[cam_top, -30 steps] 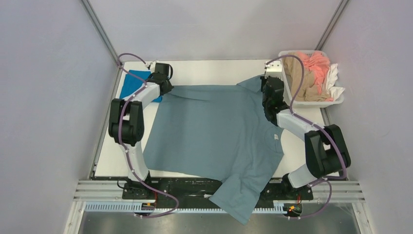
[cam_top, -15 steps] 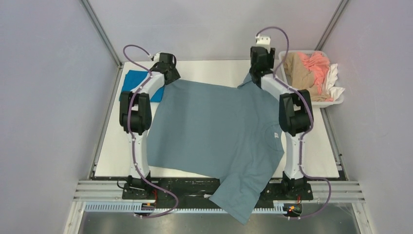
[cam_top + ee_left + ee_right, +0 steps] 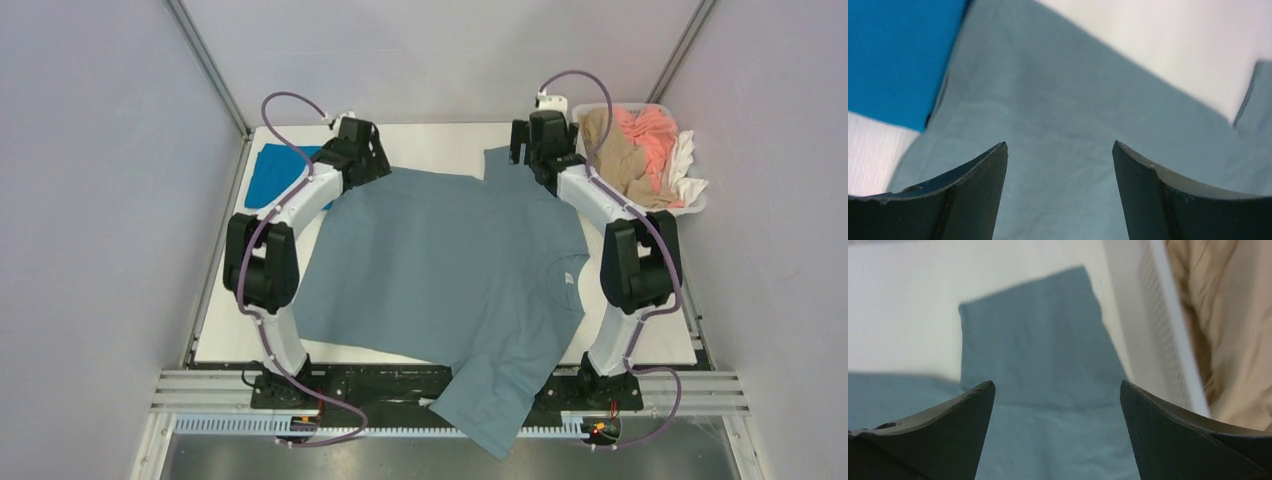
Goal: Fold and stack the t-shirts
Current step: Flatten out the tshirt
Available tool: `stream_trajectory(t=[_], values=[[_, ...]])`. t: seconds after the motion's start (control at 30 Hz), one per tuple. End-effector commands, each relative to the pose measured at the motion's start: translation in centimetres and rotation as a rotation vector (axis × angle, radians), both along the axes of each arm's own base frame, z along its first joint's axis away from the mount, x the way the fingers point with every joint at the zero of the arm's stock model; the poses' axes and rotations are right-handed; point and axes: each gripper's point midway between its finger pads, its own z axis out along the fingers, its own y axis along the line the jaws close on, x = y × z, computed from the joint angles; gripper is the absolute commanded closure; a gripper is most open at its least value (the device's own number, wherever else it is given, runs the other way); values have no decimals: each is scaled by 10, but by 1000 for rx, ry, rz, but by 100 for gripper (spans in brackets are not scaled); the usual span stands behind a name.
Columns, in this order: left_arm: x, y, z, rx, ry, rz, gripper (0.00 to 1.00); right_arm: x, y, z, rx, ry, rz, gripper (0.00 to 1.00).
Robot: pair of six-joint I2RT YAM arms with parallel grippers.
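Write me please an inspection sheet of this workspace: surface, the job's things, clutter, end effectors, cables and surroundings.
Surface: white table, largely covered by cloth.
Job's things: grey-blue t-shirt spread flat, not folded, one sleeve hanging over the near edge; cobalt blue t-shirt lying flat at the far left corner.
Clutter: white basket at the far right, holding tan, pink and white clothes.
End effectors: left end effector open above the grey-blue cloth; right end effector open above its far sleeve; neither holds anything.
Cables: purple cables loop along both arms.
Surroundings: grey walls; metal rails at the near edge.
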Motion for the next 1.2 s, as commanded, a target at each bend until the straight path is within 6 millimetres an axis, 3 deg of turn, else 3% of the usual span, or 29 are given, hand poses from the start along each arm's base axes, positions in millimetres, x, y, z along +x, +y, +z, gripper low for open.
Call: stream_trajectory(t=[0.0, 0.13, 0.23, 0.33, 0.53, 0.83, 1.03, 1.17], values=[[-52, -4, -26, -27, 101, -46, 17, -72, 12, -52, 144, 172, 33, 2], [-94, -2, -51, -59, 161, -59, 17, -144, 12, -99, 222, 287, 30, 2], [-116, 1, -74, -72, 196, -61, 17, -172, 9, -120, 222, 332, 34, 2], [-122, 1, -93, -72, 242, -46, 17, -181, 1, -142, 186, 388, 6, 2], [-115, 1, -114, -65, 293, -22, 17, -159, -13, -162, 148, 428, -58, 2], [-88, 2, -131, -85, 318, 30, 17, -92, -23, -167, 138, 405, -73, 2], [-68, -6, -131, -103, 312, 16, 17, -38, -30, -140, 85, 327, -37, 2], [-65, -17, -104, -145, 271, -24, 17, -35, -27, -104, 62, 298, 8, 2]])
